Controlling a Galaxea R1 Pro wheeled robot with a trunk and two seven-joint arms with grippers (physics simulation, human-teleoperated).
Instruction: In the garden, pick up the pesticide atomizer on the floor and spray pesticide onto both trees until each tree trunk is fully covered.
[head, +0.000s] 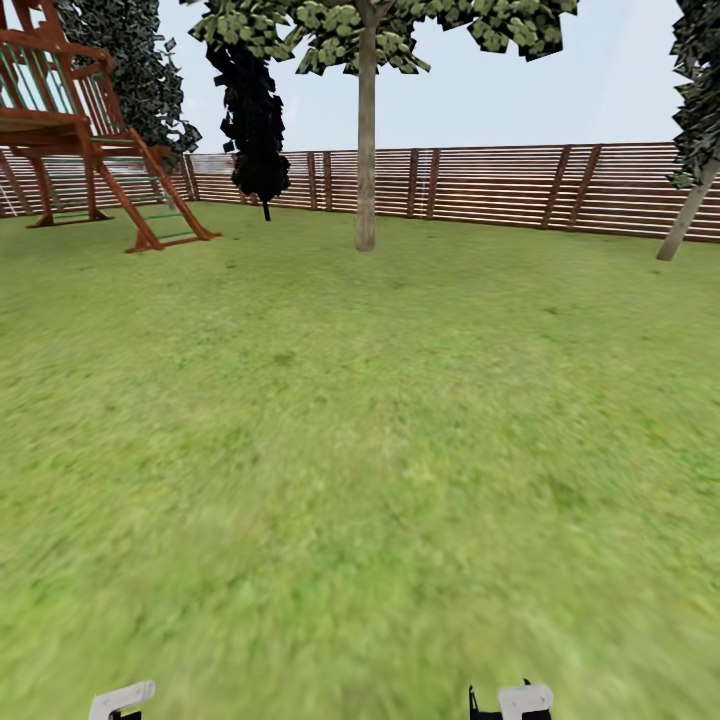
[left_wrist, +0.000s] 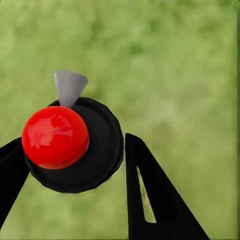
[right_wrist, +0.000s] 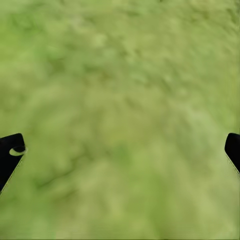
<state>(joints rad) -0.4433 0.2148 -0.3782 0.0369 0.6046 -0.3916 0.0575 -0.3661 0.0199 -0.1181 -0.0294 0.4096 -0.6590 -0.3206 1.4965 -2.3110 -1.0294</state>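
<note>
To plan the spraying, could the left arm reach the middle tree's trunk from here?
Probably not: the trunk stands far across open lawn from the left gripper, which holds the pesticide atomizer.

Black tool fingers (left_wrist: 160, 200) (one slotted); white wrist casings (head: 122, 698).

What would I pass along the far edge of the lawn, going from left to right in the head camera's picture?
Wooden play structure → dark-leaved thin tree → pale-trunked tree standing out on the grass → leaning tree trunk at the right edge. The slatted fence runs behind all of them.
</note>
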